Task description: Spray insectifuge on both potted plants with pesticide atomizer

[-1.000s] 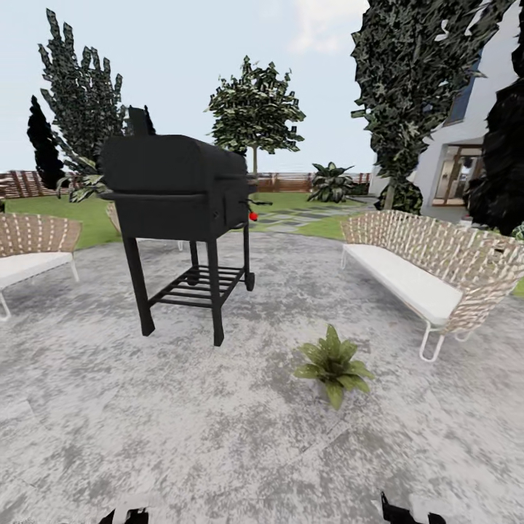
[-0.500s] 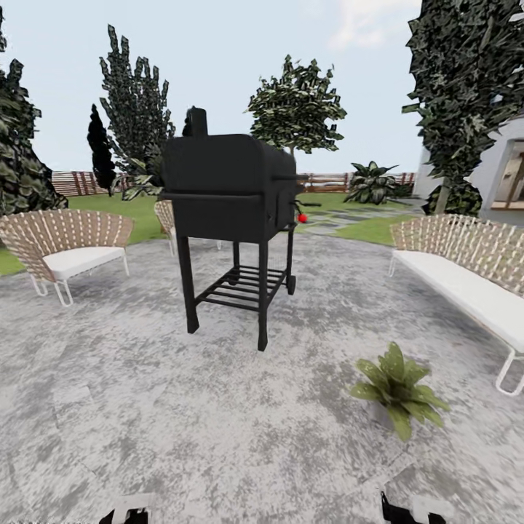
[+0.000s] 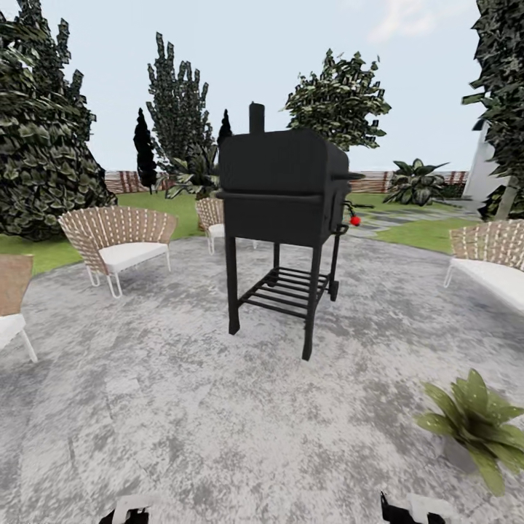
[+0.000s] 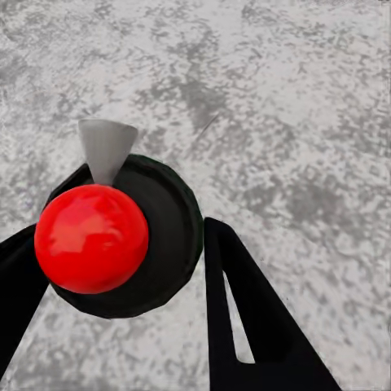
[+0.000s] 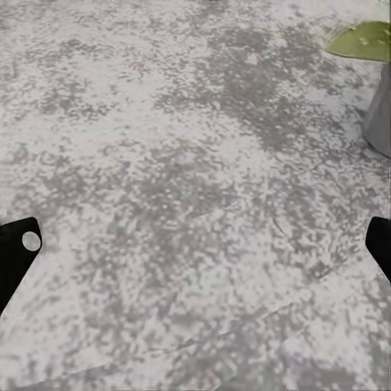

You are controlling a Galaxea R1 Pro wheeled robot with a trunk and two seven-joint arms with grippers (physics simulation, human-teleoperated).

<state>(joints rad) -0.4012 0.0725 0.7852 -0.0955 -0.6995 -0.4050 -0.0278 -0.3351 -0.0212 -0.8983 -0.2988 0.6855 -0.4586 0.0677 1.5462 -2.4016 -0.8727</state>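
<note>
In the left wrist view my left gripper is shut on the pesticide atomizer. Seen end-on, the atomizer shows a red ball, a dark round body and a grey cone nozzle, with black fingers on either side. One potted plant, a low rosette of pointed green leaves in a grey pot, stands on the paving at the head view's lower right. Its pot and a leaf show at the edge of the right wrist view. My right gripper is open over bare paving, with nothing between its fingers.
A black barbecue grill on legs stands mid-patio ahead. Wicker chairs sit at the left and a wicker sofa at the right. Lawn, tall trees and a wooden fence lie beyond. Rough grey paving spreads in front.
The whole head view has swung left, so grill, sofa and potted plant sit further right in the picture. More chairs and a tree have come in at the left.
</note>
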